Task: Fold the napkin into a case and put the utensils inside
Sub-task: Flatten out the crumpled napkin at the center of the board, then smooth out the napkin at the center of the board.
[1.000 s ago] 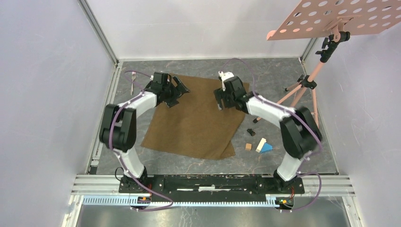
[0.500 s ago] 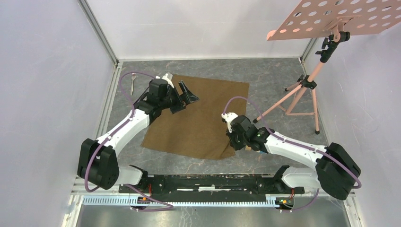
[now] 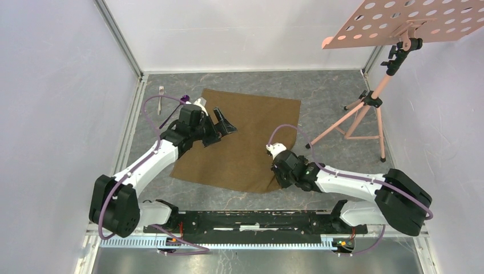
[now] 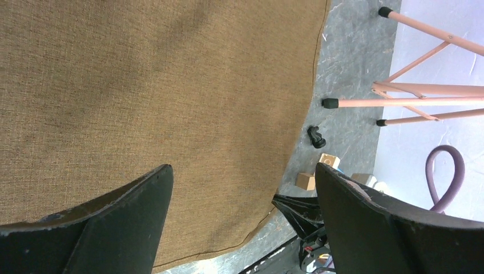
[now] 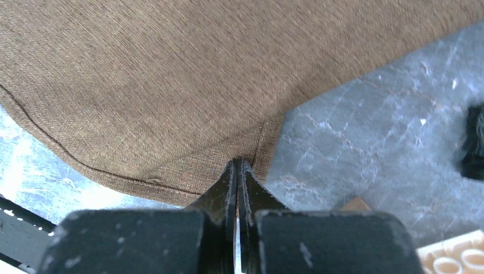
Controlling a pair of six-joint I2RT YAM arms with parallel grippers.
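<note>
The napkin [image 3: 240,142] lies spread flat in the middle of the table [image 3: 331,91], a plain brown woven square with a thin stitched hem, turned a little so its far-right corner points toward the far-right corner of the table. It is unfolded; only its near-right corner is puckered into a small flap. The right tool [image 3: 274,184] sits at that corner, its fingers pressed together and clamped on the napkin's hem, as the right wrist view shows [image 5: 237,166]. The left tool [image 3: 224,121] hangs over the napkin's far-left part with its fingers wide apart and nothing between them. The fork [image 3: 161,96] and the purple-bowled spoon [image 3: 181,103] lie on the bare table beside the napkin's far-left corner, near the left edge of the table
</note>
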